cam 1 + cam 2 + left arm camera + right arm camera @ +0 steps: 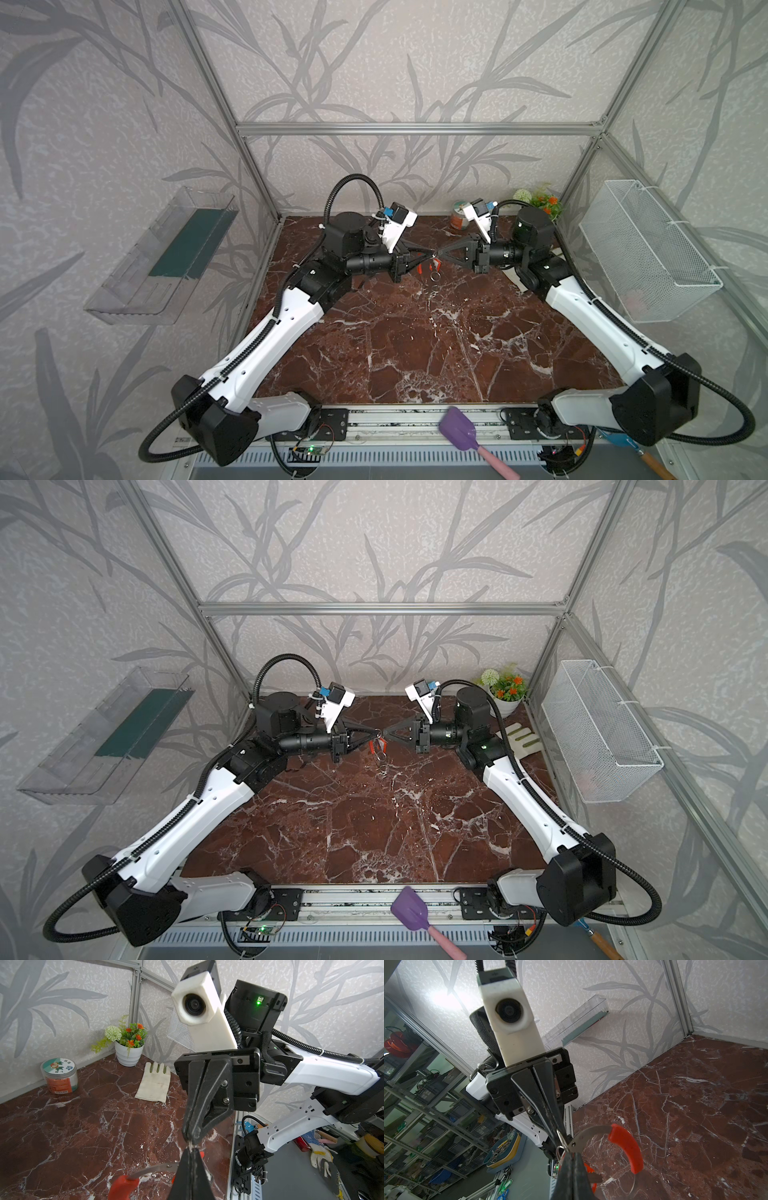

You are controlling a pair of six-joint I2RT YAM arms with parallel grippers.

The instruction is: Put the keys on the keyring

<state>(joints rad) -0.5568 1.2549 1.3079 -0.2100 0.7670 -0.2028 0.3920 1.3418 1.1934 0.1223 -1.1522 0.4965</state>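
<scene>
Tip to tip above the table (415,353), the left gripper (558,1133) clamps the keyring (626,1146) steady while the right gripper (190,1138), pinched shut, seems to hold the key tag (588,1168) at the hoop's open end, likely for threading.

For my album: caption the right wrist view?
Left gripper and right gripper, both shut, meet tip to tip at the keyring.

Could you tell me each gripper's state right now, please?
Left gripper: closed on the thin silvery-grey hoop with a red section.
Right gripper: closed, apparently pinching the tiny metal ring of the red-orange plastic key tag.
</scene>
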